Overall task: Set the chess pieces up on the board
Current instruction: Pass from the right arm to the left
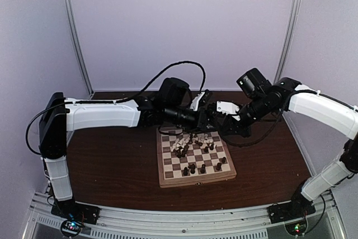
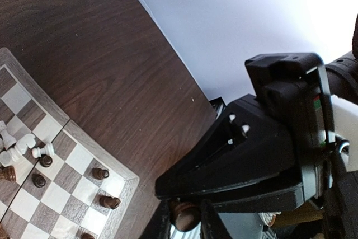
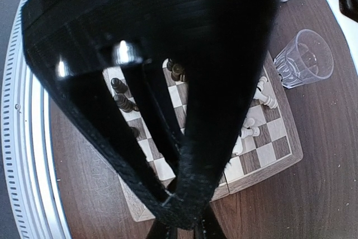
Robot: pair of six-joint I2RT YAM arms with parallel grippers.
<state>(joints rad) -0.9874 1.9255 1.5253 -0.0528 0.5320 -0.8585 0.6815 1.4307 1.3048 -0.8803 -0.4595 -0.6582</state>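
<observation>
Light-wood and checkered, the board point(image 1: 196, 181) lies on the dark table point(image 1: 112, 166) in front of both arms. Dark and cream chess pieces point(image 1: 193, 150) are scattered over its squares, and some cream ones lie on their sides. Near the board's far edge, the left gripper point(image 2: 184, 226) pinches a dark piece point(image 2: 184, 212) between its fingers. The right gripper point(image 3: 183, 229) hangs over the board, nearly closed and holding something
</observation>
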